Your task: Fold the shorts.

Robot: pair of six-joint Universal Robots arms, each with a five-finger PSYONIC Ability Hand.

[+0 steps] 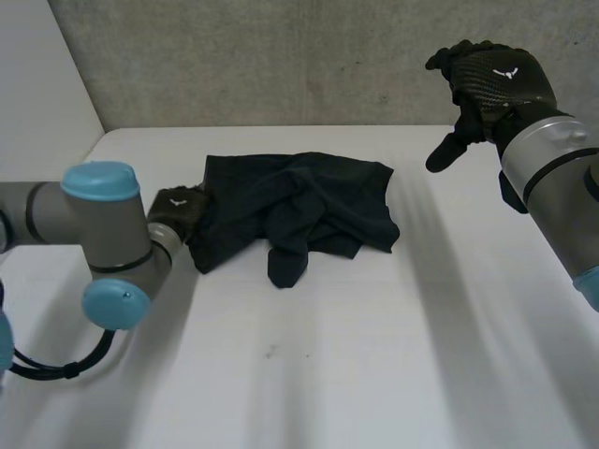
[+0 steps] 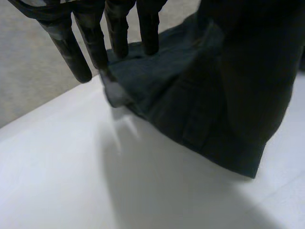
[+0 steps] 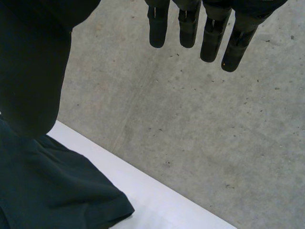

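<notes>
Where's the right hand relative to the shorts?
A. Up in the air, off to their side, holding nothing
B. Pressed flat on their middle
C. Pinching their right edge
A: the right hand hangs above the table beside the shorts with its fingers straight and nothing in them; the left hand is the one at the shorts' edge.

Shorts [image 1: 309,206] plain dark blue-black — table [image 1: 374,355] plain white — floor [image 1: 281,56] mottled grey, dark specks.
</notes>
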